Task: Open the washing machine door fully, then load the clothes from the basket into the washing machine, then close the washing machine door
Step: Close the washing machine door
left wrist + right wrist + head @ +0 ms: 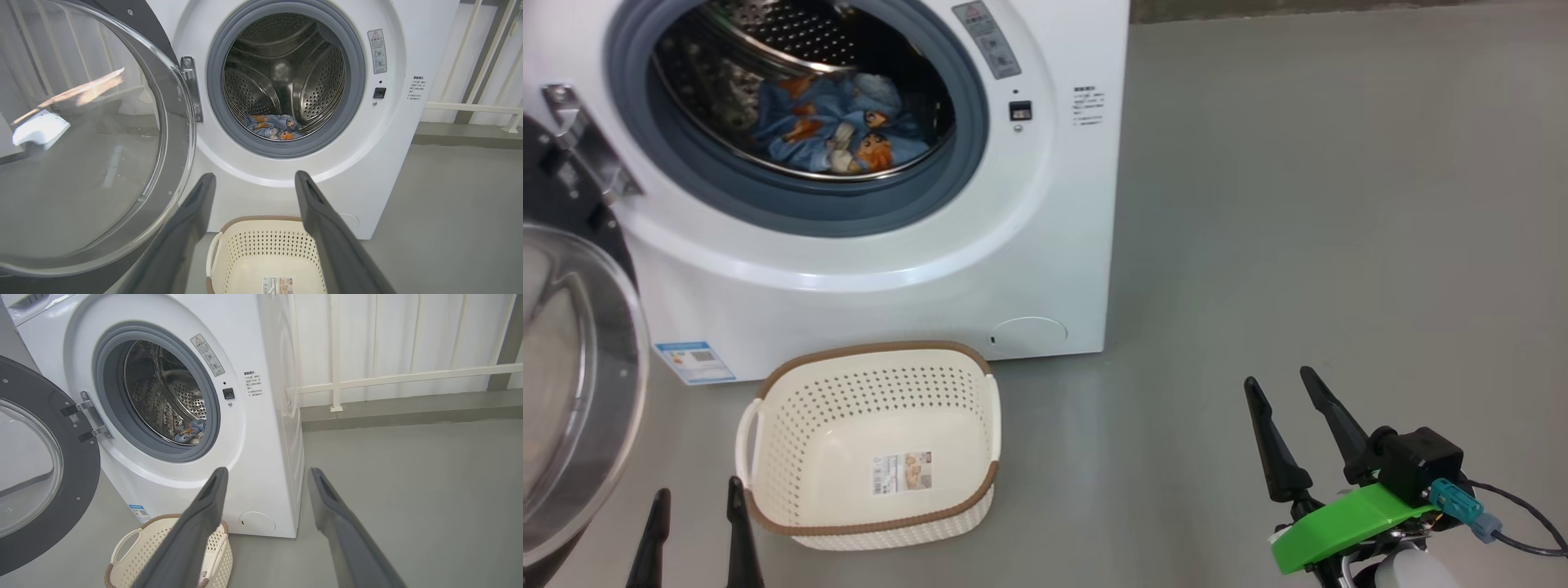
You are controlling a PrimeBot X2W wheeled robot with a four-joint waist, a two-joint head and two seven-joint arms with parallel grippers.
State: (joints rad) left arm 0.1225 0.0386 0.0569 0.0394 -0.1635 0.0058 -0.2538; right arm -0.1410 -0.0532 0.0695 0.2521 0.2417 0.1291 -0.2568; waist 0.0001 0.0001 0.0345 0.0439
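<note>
Left end effector and right end effector are wide open, empty. Clothes lie in the drum ahead. Door, just beside the left one, looks stiff and glossy; I'd push its black ring.

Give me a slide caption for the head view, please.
Clothes in the washing machine, door wide open, basket empty on the floor, left tool and right tool open.

Warning triangle on a sticker on the washing machine; print illegible
</note>
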